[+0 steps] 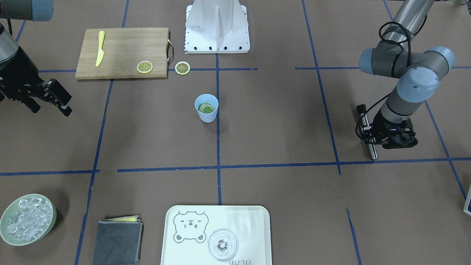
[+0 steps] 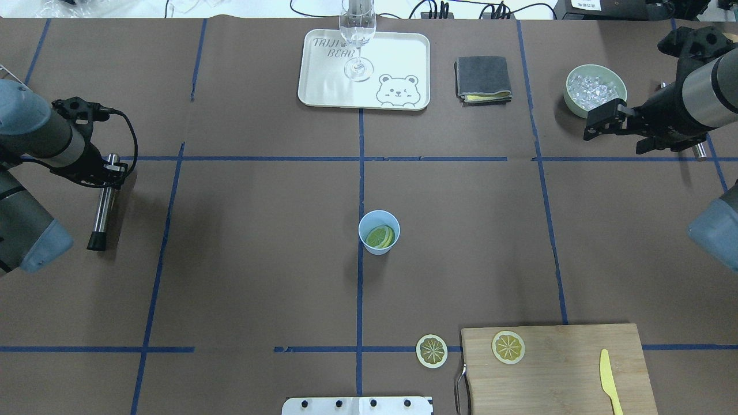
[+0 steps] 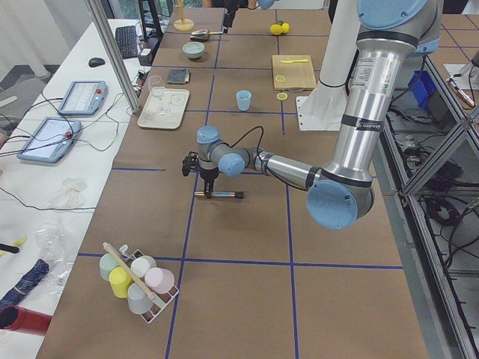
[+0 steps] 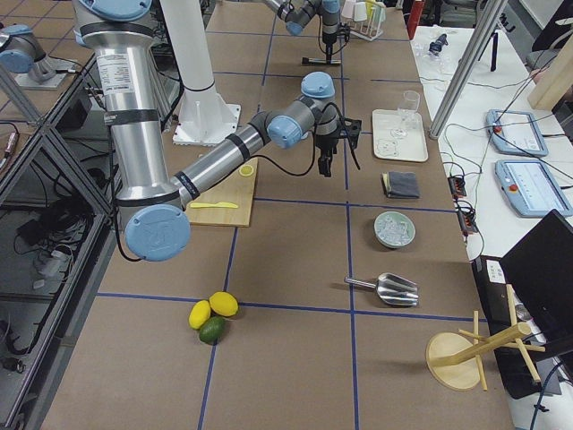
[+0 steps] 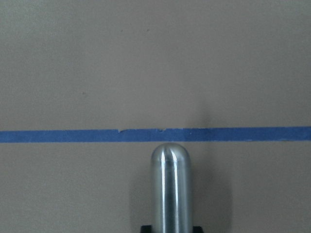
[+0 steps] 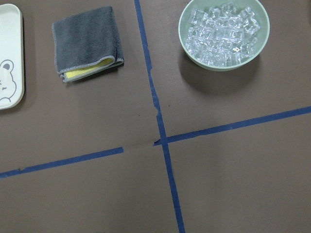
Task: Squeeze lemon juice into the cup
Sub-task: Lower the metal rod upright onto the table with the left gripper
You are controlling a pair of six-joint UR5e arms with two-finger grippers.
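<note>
The light-blue cup point(image 2: 379, 231) stands upright mid-table, also in the front view point(image 1: 206, 108), with lemon slices point(image 2: 380, 237) lying inside it. One lemon slice point(image 2: 508, 346) lies on the wooden cutting board point(image 2: 565, 369). Another slice point(image 2: 432, 350) lies on the table just beside the board. My left gripper point(image 2: 109, 172) is far left of the cup, opening around a steel rod point(image 2: 101, 216) whose rounded end shows in the left wrist view point(image 5: 170, 189). My right gripper point(image 2: 602, 121) is open and empty, far right near the ice bowl.
A yellow knife point(image 2: 609, 380) lies on the board. A bear tray point(image 2: 323, 86) with a stemmed glass point(image 2: 358, 34), a folded grey cloth point(image 2: 483, 79) and a pale-green bowl of ice point(image 2: 595, 89) stand along the far edge. The robot's base plate point(image 2: 357, 405) is at the near edge.
</note>
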